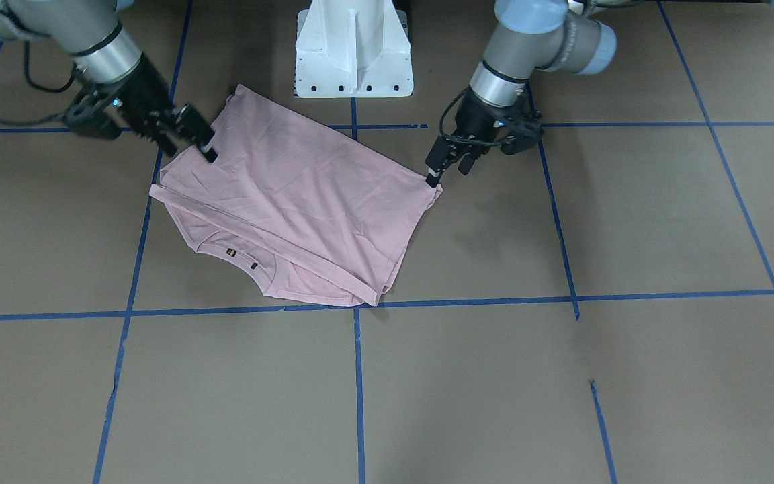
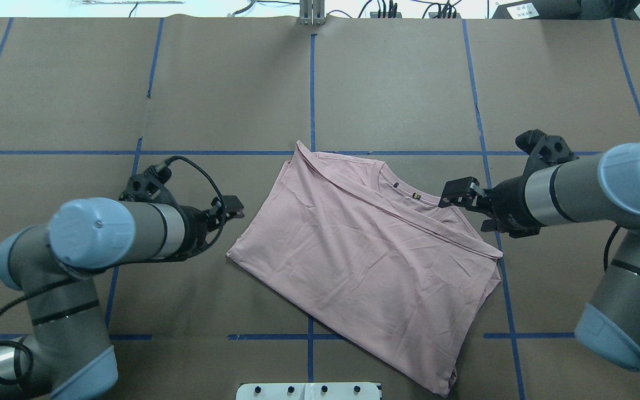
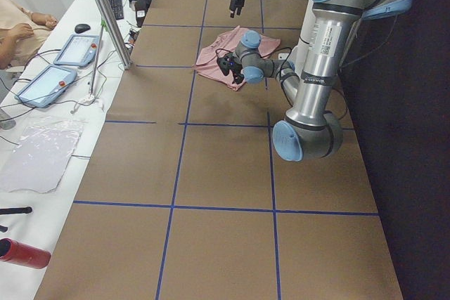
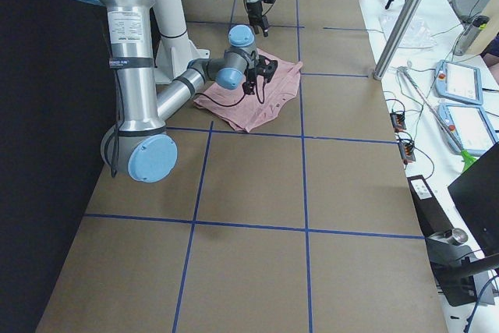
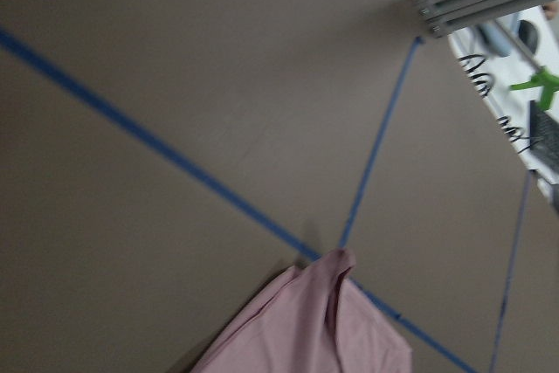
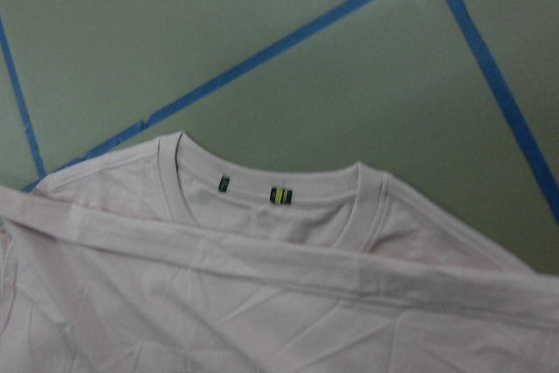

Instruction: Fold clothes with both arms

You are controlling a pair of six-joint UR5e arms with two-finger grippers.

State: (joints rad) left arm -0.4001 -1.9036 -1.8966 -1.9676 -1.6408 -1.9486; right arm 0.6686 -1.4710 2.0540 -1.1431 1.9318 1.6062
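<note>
The clothes are one pale pink T-shirt [image 1: 306, 195] [image 2: 364, 255], folded and lying flat on the brown table, plain side up. Its ribbed collar [image 6: 271, 183] with two small labels shows at the far edge. My left gripper [image 1: 449, 171] [image 2: 234, 206] hovers open just off one shirt corner [image 5: 336, 264] and holds nothing. My right gripper [image 1: 189, 144] [image 2: 464, 208] stands open over the opposite end beside the collar, one fingertip [image 1: 210, 154] over the shirt's edge. From the side views the shirt [image 3: 218, 57] [image 4: 249, 103] lies between both arms.
The white pedestal base [image 1: 353, 50] [image 2: 309, 390] stands at the robot's edge of the table behind the shirt. Blue tape lines [image 2: 311, 94] grid the brown surface. Off the far side are a metal post [image 3: 105, 12], tablets [image 3: 77, 48] and a seated person [image 3: 17, 26].
</note>
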